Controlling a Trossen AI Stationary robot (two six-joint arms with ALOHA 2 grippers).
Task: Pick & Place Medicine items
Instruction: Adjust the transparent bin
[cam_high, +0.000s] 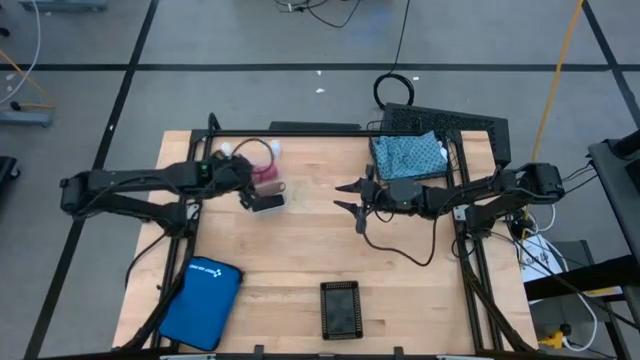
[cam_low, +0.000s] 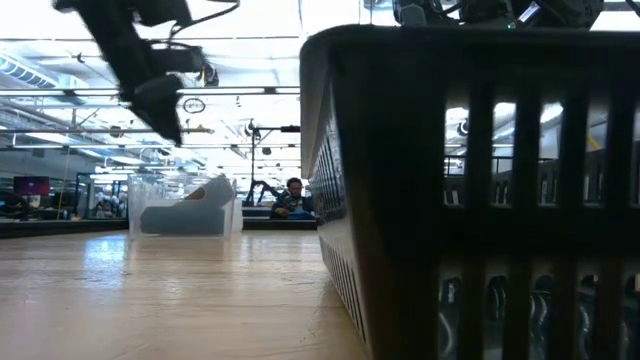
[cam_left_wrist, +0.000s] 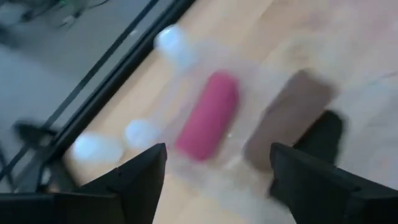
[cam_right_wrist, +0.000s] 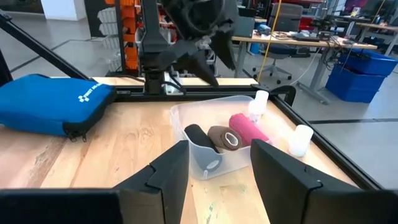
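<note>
Left hand (cam_high: 252, 192) open over pink block (cam_left_wrist: 208, 116) — right hand (cam_high: 352, 197) waits.

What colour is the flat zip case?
Bright blue zip case, clearest in the right wrist view.

Blue zip case (cam_high: 201, 302) near-left on wood table (cam_high: 300, 250); black tray (cam_high: 340, 309) near-centre; black mesh basket (cam_high: 470, 128) far-right; clear plastic bin (cam_right_wrist: 205, 140) far-left.

The wooden bench (cam_high: 300, 250) carries a blue zip case (cam_high: 202, 302), a black tray (cam_high: 340, 309) and a dark basket (cam_high: 470, 125). A clear container (cam_right_wrist: 214, 146) stands near the far edge, with white vials (cam_right_wrist: 301, 139) just beside it.
</note>
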